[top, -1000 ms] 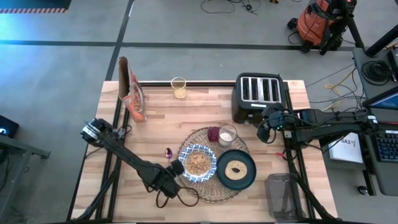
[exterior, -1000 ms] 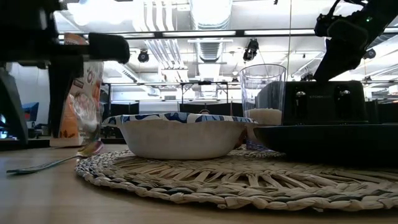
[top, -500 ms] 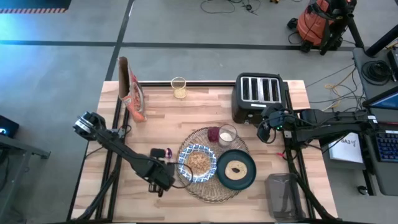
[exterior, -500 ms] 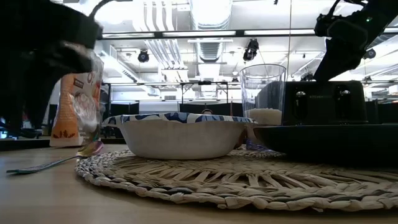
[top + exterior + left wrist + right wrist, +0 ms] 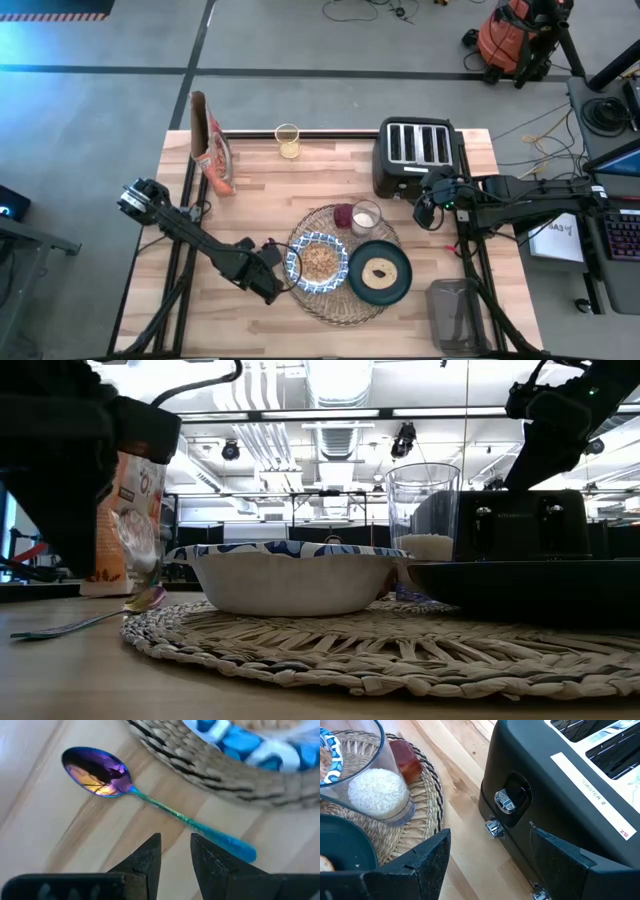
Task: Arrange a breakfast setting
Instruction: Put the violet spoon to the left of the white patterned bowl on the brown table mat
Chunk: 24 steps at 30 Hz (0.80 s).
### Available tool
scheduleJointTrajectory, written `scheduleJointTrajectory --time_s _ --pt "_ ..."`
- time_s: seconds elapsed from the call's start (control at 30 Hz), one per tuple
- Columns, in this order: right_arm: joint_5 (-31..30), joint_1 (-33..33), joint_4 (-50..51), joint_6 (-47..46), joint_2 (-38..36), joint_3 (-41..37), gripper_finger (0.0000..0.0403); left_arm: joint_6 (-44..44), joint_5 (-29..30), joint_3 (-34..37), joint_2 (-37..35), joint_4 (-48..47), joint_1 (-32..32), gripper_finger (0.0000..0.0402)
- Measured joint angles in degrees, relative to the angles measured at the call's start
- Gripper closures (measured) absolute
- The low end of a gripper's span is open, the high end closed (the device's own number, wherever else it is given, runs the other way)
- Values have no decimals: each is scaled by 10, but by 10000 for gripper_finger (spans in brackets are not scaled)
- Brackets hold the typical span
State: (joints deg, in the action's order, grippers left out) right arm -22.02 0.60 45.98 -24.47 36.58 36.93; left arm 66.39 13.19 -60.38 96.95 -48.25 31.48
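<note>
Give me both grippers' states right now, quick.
Left gripper: narrowly open, empty, above the spoon.
Right gripper: open, empty, beside the toaster.

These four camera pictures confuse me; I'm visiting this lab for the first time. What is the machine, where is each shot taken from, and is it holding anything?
It is a robot with two dark arms at a wooden table. One picture looks down from above, one looks level across the tabletop, two sit on the wrists. A round woven straw placemat carries a blue-and-white patterned bowl, a dark teal plate and a clear glass. The left hand hangs above an iridescent spoon, holding nothing. The right hand waits open beside the black toaster.
</note>
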Motion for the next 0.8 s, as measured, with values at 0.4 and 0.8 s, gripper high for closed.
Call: scheduleJointTrajectory --time_s 0.4,0.8 --pt "0 0 0 0 0 0 142 196 72 1 1 9 -6 256" --pt "0 0 0 0 0 0 142 245 89 2 54 17 -10 246"
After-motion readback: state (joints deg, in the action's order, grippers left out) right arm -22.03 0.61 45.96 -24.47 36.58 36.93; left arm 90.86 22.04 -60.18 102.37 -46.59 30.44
